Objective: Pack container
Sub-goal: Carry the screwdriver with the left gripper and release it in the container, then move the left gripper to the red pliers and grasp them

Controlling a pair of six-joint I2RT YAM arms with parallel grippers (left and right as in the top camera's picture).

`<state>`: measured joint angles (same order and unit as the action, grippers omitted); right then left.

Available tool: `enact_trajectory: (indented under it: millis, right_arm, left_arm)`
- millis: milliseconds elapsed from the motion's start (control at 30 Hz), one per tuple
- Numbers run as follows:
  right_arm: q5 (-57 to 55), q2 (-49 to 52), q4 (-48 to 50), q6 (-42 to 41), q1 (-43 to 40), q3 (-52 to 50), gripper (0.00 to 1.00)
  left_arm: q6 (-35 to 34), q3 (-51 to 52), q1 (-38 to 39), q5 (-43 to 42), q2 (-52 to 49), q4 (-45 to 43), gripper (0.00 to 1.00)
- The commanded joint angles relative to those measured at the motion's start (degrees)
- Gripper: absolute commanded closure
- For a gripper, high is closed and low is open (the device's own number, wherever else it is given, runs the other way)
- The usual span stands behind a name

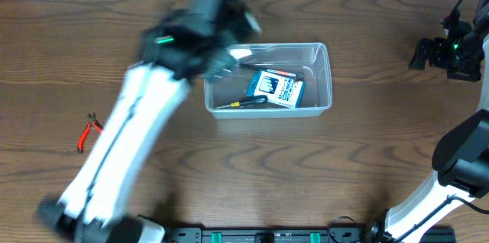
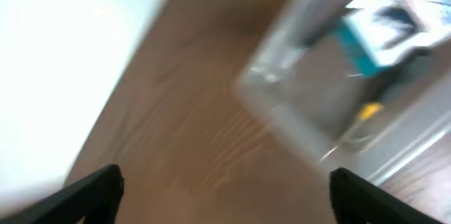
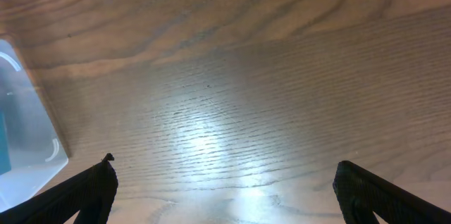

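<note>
**Status, pack step.** The clear rectangular plastic container with rounded corners (image 1: 327, 75) sits mid-table, long axis running left-right. It holds a blue-and-white box (image 1: 275, 88) and a yellow-handled tool (image 1: 243, 102).

**L pincer** (image 2: 225, 173): fingers apart, nothing between them. Its wrist view is smeared. The container lies ahead and to the right of the pincer, with the nearest corner just beyond the fingertips. In the overhead view the pincer hangs at the container's left end, by the far corner. The L arm reaches diagonally up from its base, also smeared.

**R pincer** (image 3: 224, 160): fingers apart, empty, over bare wooden table (image 3: 232, 76). Only the container's end wall shows, off to the pincer's left. The R arm is folded at the table's right side, well apart from the work.

**Next move (est.).** Red-handled pliers (image 1: 89, 133) lie on the table well apart from the L pincer, back toward its arm base. Their long axis appears slanted, roughly near-far; too small to confirm jaw end. The L arm is far nearer, so the pickup falls to L. Req.: wrist rotated so the fingers straddle the handles crosswise.
</note>
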<state>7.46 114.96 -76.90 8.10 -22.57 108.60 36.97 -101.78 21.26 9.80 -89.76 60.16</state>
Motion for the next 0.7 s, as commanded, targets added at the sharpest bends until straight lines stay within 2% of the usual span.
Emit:
enact_trajectory:
  millis: [0,167,233,367,467,667]
  right_arm:
    - [0.5,-0.2,-0.1,-0.4,0.5,0.1,0.01]
    - [0.8,-0.2,0.0,-0.4,0.5,0.1,0.01]
    - [2.0,-0.2,0.0,-0.4,0.5,0.1,0.01]
    - [2.5,-0.2,0.2,-0.4,0.5,0.1,0.01]
    - [2.5,-0.2,0.2,-0.3,0.5,0.1,0.01]
    - [2.5,-0.2,0.8,-0.4,0.5,0.1,0.01]
  left_arm:
    - [-13.6,0.3,-11.3,4.2,4.3,3.8,0.01]
    - [-29.8,0.5,-28.9,4.1,5.2,8.4,0.02]
    - [-34.3,1.7,-34.3,1.4,4.3,9.7,0.02]
    - [-35.2,8.3,-41.8,-8.4,2.1,9.2,0.02]
    - [-35.1,14.7,-44.5,-8.7,0.5,6.2,0.02]
    - [-35.4,29.3,-47.0,-8.8,-1.7,-5.1,0.02]
